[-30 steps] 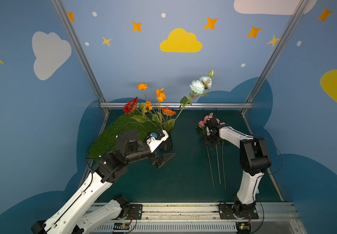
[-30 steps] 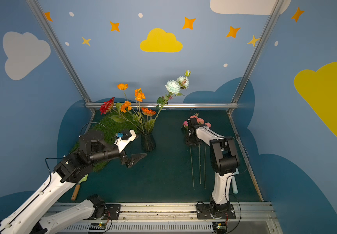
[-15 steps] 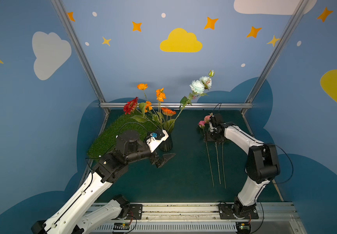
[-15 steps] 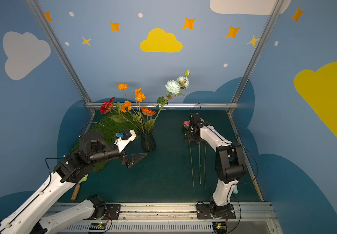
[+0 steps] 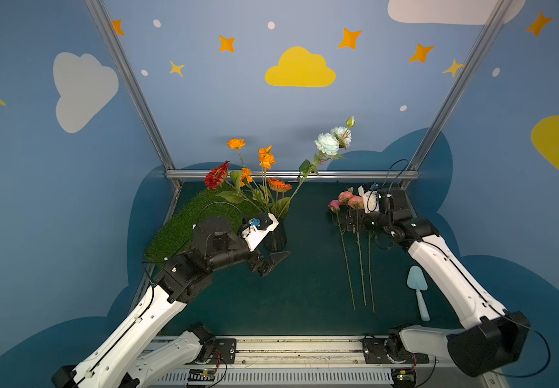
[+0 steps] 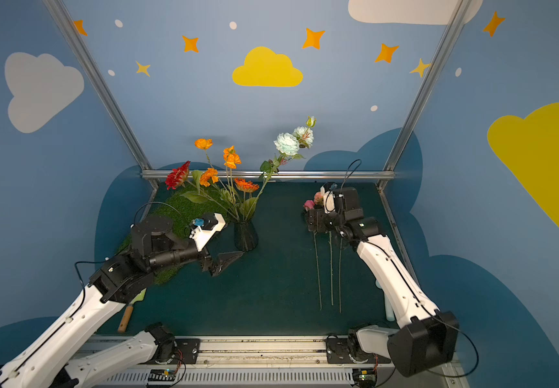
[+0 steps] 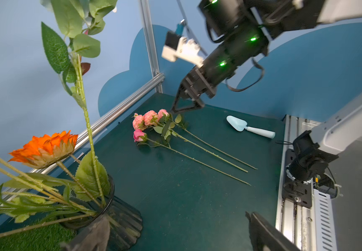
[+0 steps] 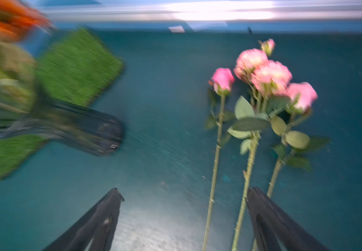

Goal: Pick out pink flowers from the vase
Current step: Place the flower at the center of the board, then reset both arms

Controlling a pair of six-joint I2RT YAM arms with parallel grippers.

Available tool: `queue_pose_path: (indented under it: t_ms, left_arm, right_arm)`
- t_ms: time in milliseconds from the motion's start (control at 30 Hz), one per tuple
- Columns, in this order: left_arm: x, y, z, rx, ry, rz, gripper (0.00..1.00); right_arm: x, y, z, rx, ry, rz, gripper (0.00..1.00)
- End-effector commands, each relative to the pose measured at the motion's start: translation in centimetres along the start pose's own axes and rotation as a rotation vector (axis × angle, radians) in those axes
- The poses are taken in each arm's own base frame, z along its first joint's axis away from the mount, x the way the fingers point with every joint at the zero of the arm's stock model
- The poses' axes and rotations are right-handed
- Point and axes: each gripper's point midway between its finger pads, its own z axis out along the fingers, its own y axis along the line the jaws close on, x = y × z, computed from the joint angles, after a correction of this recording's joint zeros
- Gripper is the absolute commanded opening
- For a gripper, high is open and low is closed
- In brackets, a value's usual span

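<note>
Three pink flowers (image 5: 346,199) (image 6: 314,201) (image 7: 150,118) (image 8: 262,71) lie side by side on the dark green table at the right, stems pointing toward the front. My right gripper (image 5: 352,220) (image 6: 315,220) (image 7: 184,109) (image 8: 184,193) hovers open just above the stems below the blooms, holding nothing. The dark ribbed vase (image 5: 276,236) (image 6: 245,236) (image 7: 121,219) stands left of centre with orange, red and white blooms in it. Beside the vase's base, my left gripper (image 5: 271,264) (image 6: 223,262) (image 7: 175,226) is open and empty.
A green grass mat (image 5: 187,221) lies behind the left arm. A pale blue trowel (image 5: 417,285) (image 7: 241,127) rests right of the stems. A wooden-handled tool (image 6: 126,315) lies at the front left. Metal rails edge the table at back and front.
My right gripper is open and empty over the pink stems, which lie as before; its elbow has swung out to the right. The left arm has not moved.
</note>
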Motion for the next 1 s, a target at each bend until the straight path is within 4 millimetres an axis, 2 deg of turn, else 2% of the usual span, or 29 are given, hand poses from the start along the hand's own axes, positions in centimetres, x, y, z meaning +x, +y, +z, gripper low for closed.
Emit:
queue_pose_path:
  t_ms: [0, 100, 200, 267, 333, 400, 500, 600, 733, 867, 967]
  left_arm:
    - [-0.4, 2.6, -1.0, -0.153, 0.009, -0.042, 1.00]
    - [-0.1, 4.8, -2.0, -0.293, 0.007, -0.074, 1.00]
    - [0.9, 7.4, -3.5, -0.463, 0.031, -0.118, 1.00]
    - [1.9, 9.0, -4.7, -0.572, 0.057, -0.154, 1.00]
    - [3.3, 10.4, -6.2, -0.675, 0.092, -0.203, 1.00]
    - [4.9, 11.3, -7.7, -0.762, 0.128, -0.254, 1.00]
    - [7.7, 11.8, -8.9, -0.828, 0.166, -0.328, 1.00]
    - [10.5, 11.7, -8.5, -0.824, 0.199, -0.402, 1.00]
    - [11.6, 11.8, -8.0, -0.819, 0.199, -0.444, 1.00]
    - [14.9, 13.9, -7.1, -0.908, 0.277, -0.495, 1.00]
    - [17.5, 15.4, -5.4, -0.936, 0.291, -0.540, 1.00]
  right_arm:
    - [-2.1, 5.0, -3.9, -0.288, -0.178, -0.079, 0.93]
    - [-2.2, 6.9, -7.3, -0.376, -0.254, -0.131, 0.93]
    - [-1.9, 7.1, -9.4, -0.363, -0.282, -0.139, 0.93]
    - [-1.4, 5.3, -10.0, -0.255, -0.275, -0.093, 0.93]
    - [-0.5, 2.7, -10.3, -0.099, -0.248, -0.040, 0.93]
    - [0.5, 0.7, -10.9, 0.019, -0.228, -0.014, 0.94]
    - [2.4, -1.2, -11.1, 0.120, -0.197, -0.012, 0.95]
    - [4.2, -3.0, -10.5, 0.201, -0.151, -0.001, 0.96]
    - [5.6, -4.1, -10.0, 0.242, -0.101, 0.019, 0.96]
    - [7.0, -7.2, -9.1, 0.376, -0.090, 0.049, 0.97]
    - [7.6, -8.2, -8.0, 0.363, -0.077, 0.087, 0.97]
